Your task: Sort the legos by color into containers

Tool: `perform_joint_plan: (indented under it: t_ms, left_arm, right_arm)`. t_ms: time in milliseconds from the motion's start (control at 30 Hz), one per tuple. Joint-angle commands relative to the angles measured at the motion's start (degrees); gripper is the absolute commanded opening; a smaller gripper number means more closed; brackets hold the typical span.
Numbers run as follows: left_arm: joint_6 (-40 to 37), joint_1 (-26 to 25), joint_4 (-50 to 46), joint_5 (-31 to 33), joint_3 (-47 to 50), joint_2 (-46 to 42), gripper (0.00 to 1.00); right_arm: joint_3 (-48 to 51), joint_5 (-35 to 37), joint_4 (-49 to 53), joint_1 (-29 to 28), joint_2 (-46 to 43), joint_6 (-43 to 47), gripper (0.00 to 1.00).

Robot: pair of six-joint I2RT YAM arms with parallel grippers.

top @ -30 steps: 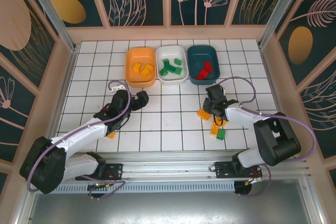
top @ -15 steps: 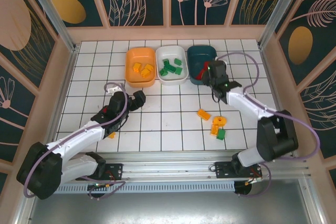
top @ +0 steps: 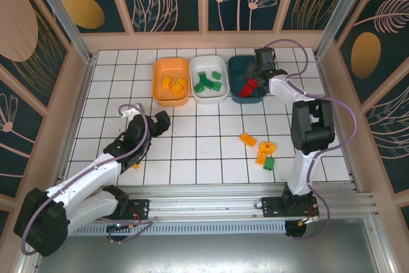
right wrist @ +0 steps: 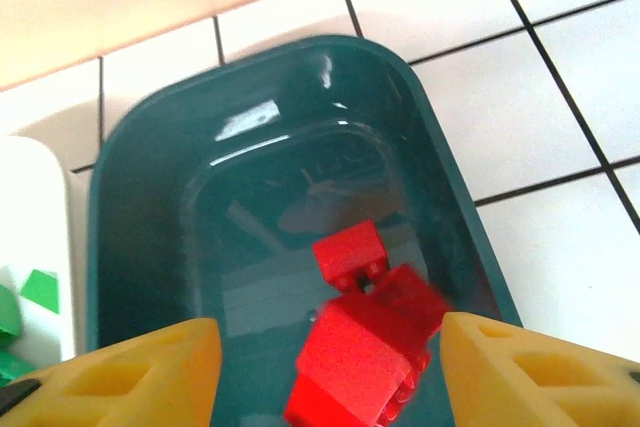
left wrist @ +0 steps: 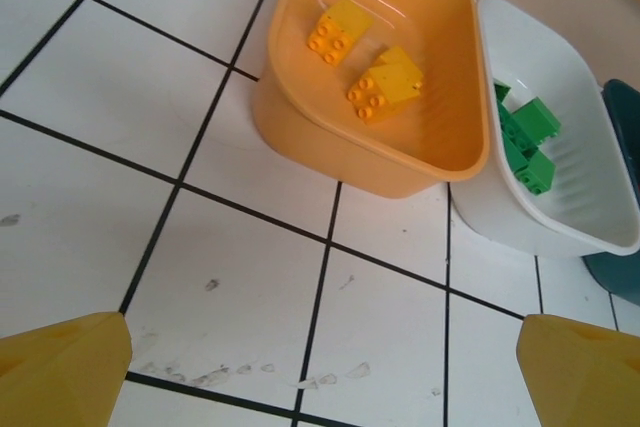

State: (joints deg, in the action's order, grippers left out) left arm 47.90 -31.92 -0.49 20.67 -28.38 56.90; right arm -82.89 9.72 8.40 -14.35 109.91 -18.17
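- Orange and green legos (top: 264, 153) lie loose on the tabletop (top: 211, 151), lower right of centre; the next pick, I judge.
- My left tool (top: 148, 117), centre left, gapes empty.
- Upper right, my right tool (right wrist: 325, 362) stands parted over the teal tub (right wrist: 130, 237), a red brick (right wrist: 360, 347) loose beneath: the drop step, I judge.

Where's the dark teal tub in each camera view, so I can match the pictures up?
Top external: the dark teal tub is rightmost in the far row.
Left wrist: the dark teal tub is a sliver at the right edge.
Right wrist: the dark teal tub sits centre frame, red bricks inside.
Shared landmark: the white tub beside it.
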Motion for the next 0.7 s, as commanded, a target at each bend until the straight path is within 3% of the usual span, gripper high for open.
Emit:
perform_joint_plan:
  t_ms: [0, 233, 333, 467, 667]
  left_arm:
    - [1.91, 0.25, -5.39, 3.99, 0.2, -1.49, 0.99]
    - [8.97, 0.89, -15.13, 8.33, -0.39, -2.68, 0.99]
    - [10.53, 3.8, -18.07, 7.85, 0.54, -3.3, 0.97]
    - [7.51, 12.91, -15.77, 2.12, 2.76, -3.69, 0.87]
    - [4.38, 16.81, -10.58, -1.32, -0.84, 6.17, 0.67]
  right_arm:
    - [1.86, -0.32, -0.87, -0.99, -6.9, -0.21, 0.61]
    - [13.98, 1.65, -5.53, -7.5, -18.95, -0.33, 0.62]
    - [21.74, 2.27, -8.27, -12.02, -24.15, -1.1, 0.62]
    - [30.43, 0.95, -10.63, -15.73, -28.86, -2.48, 0.62]
    - [38.56, -0.42, -13.19, -16.53, -32.14, -2.22, 0.61]
